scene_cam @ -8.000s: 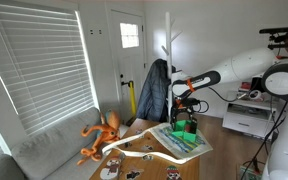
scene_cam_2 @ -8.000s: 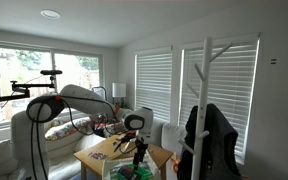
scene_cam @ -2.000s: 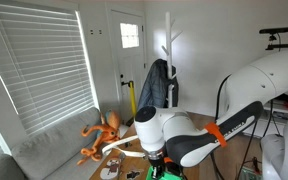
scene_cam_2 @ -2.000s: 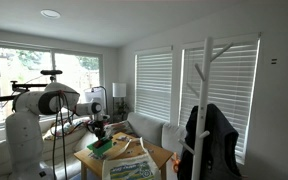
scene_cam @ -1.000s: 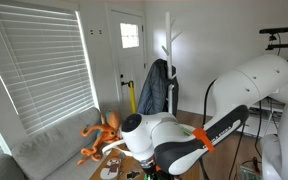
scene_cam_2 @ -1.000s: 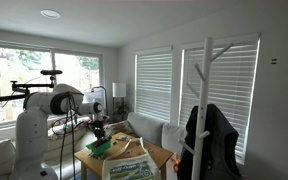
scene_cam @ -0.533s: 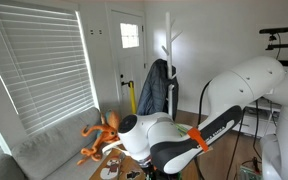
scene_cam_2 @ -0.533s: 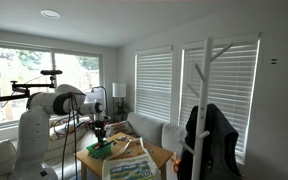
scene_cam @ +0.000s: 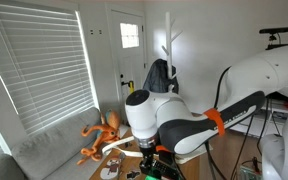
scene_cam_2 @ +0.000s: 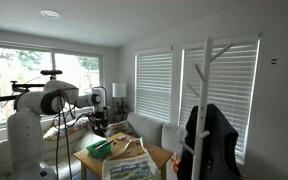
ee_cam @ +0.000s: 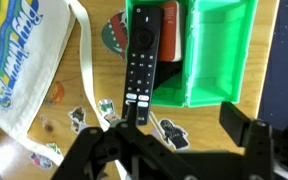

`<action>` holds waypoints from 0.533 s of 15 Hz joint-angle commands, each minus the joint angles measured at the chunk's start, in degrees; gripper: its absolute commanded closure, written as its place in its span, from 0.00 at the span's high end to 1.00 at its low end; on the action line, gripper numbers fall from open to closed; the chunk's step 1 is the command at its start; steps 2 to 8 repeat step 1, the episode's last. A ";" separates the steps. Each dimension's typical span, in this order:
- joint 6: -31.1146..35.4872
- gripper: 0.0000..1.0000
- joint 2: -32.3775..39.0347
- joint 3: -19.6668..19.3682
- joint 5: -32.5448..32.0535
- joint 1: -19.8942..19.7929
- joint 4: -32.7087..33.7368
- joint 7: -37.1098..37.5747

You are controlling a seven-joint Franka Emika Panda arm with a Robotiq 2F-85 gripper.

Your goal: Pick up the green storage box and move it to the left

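Note:
The green storage box (ee_cam: 209,55) is a small bright green plastic box on the wooden table, at the top of the wrist view. A black remote control (ee_cam: 144,60) leans over its left wall and a dark red item lies inside it. The box also shows in an exterior view (scene_cam_2: 99,148) at the table's near corner. My gripper (ee_cam: 184,135) hangs above the table just in front of the box, open and empty, with bare wood and a small sticker between its fingers. It shows in both exterior views (scene_cam_2: 97,125) (scene_cam: 149,162), raised above the box.
A printed tote bag (ee_cam: 24,60) with a white strap lies left of the box. Small stickers are scattered on the table (ee_cam: 209,125). An orange plush octopus (scene_cam: 104,135), a sofa (scene_cam: 44,150) and a white coat rack with a dark jacket (scene_cam: 162,85) stand around the table.
My arm has lifted up from the green box, which has moved off the tote bag onto the bare wood of the table. The gripper was low at the box before and now hangs above it.

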 commanded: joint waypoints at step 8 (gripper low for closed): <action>0.55 0.98 -2.02 -0.01 0.10 -0.53 -0.53 -2.05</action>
